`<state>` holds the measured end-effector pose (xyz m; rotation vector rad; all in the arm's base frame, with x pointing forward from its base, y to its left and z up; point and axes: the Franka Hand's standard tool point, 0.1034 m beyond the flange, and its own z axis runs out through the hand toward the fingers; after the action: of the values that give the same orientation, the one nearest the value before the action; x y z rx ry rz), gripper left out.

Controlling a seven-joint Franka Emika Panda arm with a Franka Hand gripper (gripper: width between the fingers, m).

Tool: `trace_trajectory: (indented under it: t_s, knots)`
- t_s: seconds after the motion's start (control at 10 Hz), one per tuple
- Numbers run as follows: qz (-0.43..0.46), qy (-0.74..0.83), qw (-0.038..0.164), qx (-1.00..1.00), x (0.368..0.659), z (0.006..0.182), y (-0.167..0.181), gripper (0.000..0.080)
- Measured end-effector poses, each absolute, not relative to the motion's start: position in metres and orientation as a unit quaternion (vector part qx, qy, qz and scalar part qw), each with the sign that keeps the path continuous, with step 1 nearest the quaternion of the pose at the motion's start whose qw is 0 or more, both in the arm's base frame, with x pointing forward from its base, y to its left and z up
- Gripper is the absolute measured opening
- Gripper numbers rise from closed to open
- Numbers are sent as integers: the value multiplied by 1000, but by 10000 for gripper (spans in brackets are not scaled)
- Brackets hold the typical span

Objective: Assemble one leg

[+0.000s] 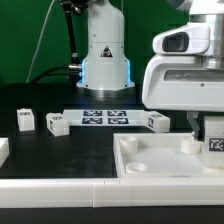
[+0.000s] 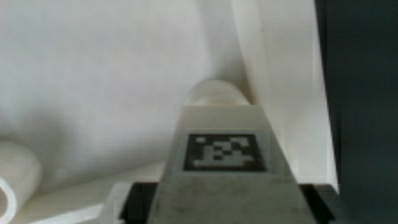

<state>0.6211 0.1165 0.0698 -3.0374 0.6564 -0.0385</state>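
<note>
My gripper [image 1: 210,128] is at the exterior view's right, over the near right corner of the large white slab [image 1: 160,158]. It is shut on a leg [image 1: 214,143], a white block with a black-and-white tag. In the wrist view the leg [image 2: 226,150] sits between my dark fingers [image 2: 150,200]. Its rounded tip points at the slab [image 2: 107,90] close to the slab's edge; I cannot tell whether it touches. Three more legs lie on the black table: two at the left [image 1: 25,121] [image 1: 57,123] and one near the middle [image 1: 157,122].
The marker board [image 1: 105,116] lies flat behind the slab, in front of the robot base [image 1: 105,60]. A white part [image 1: 3,150] sits at the exterior view's left edge. A round white shape [image 2: 15,172] shows at the edge of the wrist view.
</note>
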Motion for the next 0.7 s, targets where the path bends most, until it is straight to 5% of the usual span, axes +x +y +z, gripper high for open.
trace_trajectory:
  t_s: [0.7]
  knots:
    - [-2, 591, 24, -806, 618, 68, 122, 290]
